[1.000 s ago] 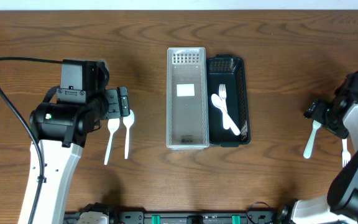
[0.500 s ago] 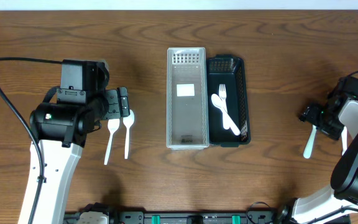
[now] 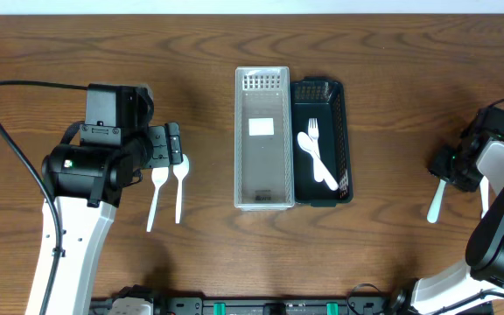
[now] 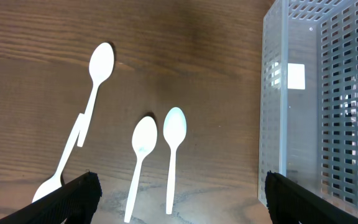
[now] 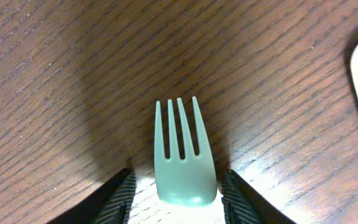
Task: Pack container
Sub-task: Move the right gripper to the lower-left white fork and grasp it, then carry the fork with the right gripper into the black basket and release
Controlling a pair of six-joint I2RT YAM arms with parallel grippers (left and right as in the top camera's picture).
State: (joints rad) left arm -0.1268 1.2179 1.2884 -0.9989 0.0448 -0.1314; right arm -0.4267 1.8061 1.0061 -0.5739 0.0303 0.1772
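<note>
Presently: right hand, shifted slightly, straddles fork on table, fingers narrow, not closed; left hand unmoved, wide; grasp judged imminent, fork bound for black container.

**Where things lie on the table**

A clear perforated plastic bin stands mid-table on the brown wooden table. A black mesh plastic tray touches the bin's right side. Inside the tray lie a white plastic fork and a white plastic spoon, touching each other. Well left of the bin, a pair of white plastic spoons lies side by side. The left wrist view shows two more white plastic spoons further left. At the far right, a pale plastic fork lies between the fingers of the right gripper, with another white plastic utensil just to its right.
</note>
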